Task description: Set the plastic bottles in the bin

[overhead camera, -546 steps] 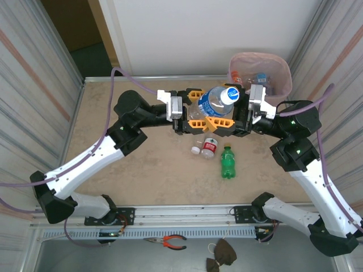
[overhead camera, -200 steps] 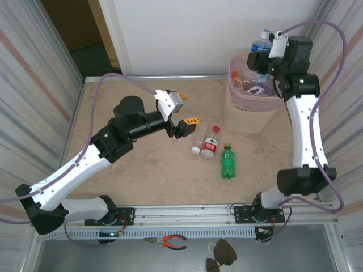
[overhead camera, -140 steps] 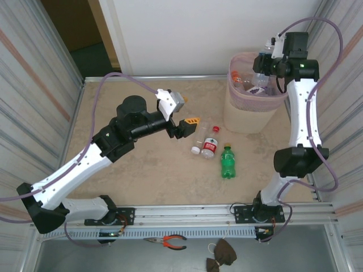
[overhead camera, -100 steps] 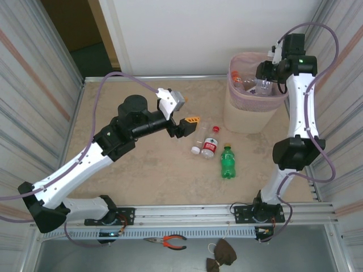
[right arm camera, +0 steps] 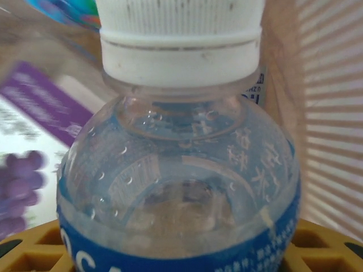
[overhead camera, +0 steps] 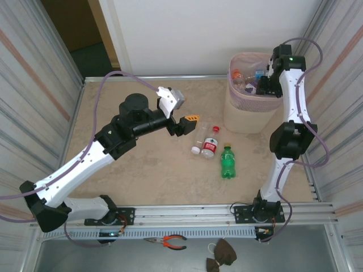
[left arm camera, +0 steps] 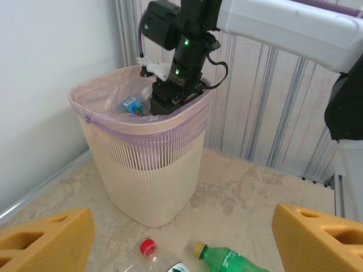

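Overhead, my right pincer is lowered into the mouth of the pale pink tapered plastic bin with the mesh-patterned wall, which stands at the far right of the beige marbled table. Its jaws are closed on a clear plastic bottle with a white cap and blue label. In the right wrist view the bottle's shoulder sits between my orange pads, cap toward the top of the view, with a purple-labelled item lying behind it inside the bin. An orange-capped bottle also lies in the bin, near the left rim. My left pincer hangs over the middle of the table, jaws spread wide and holding nothing. Its two orange fingers flank the bin in the left wrist view. Just beyond it, outside the bin and near its foot, a green plastic bottle lies on the table. A clear plastic bottle with a red cap and red label lies just left of the green one. A small white cap lies just beside the red-labelled bottle; whether it belongs to a further clear bottle I cannot tell.
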